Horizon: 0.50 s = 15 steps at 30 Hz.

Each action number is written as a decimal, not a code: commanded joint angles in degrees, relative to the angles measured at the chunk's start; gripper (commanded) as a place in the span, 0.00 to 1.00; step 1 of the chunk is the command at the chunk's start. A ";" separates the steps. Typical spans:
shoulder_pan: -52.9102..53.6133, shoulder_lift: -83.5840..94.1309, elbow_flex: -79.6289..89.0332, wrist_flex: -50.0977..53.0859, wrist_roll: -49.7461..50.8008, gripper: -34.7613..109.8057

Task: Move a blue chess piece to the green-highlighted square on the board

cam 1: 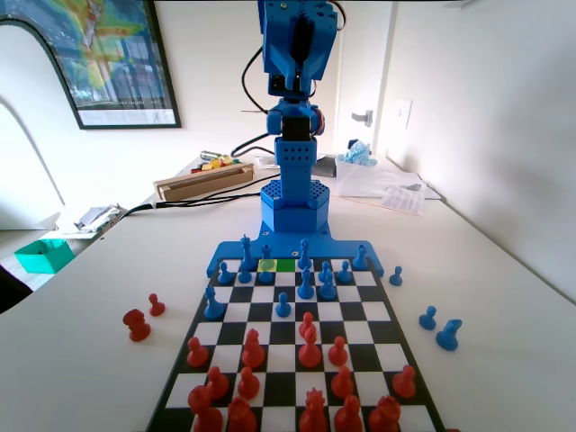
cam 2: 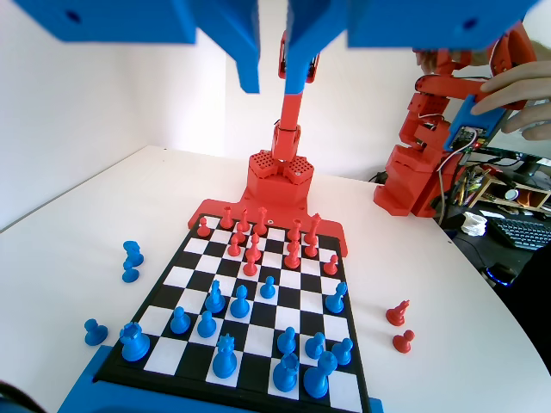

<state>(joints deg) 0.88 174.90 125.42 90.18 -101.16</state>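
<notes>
The green-highlighted square (cam 1: 285,265) lies bare in the board's (cam 1: 378,310) far row, blue pawns standing upright nearby.

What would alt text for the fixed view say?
A checkered board holds blue pieces at the far end and red pieces near the camera, with a green-highlighted square in the far row. The blue arm stands upright behind it.
</notes>
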 commanded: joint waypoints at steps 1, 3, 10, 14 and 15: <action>0.35 0.18 -0.53 -0.18 -0.18 0.29; 0.35 0.18 -0.53 -0.18 -0.26 0.29; 0.26 0.18 -0.53 -0.18 -0.26 0.25; 0.26 0.18 -0.53 -0.18 -0.26 0.25; 0.26 0.18 -0.53 -0.18 -0.26 0.25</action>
<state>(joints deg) 0.88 174.90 125.42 90.18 -101.16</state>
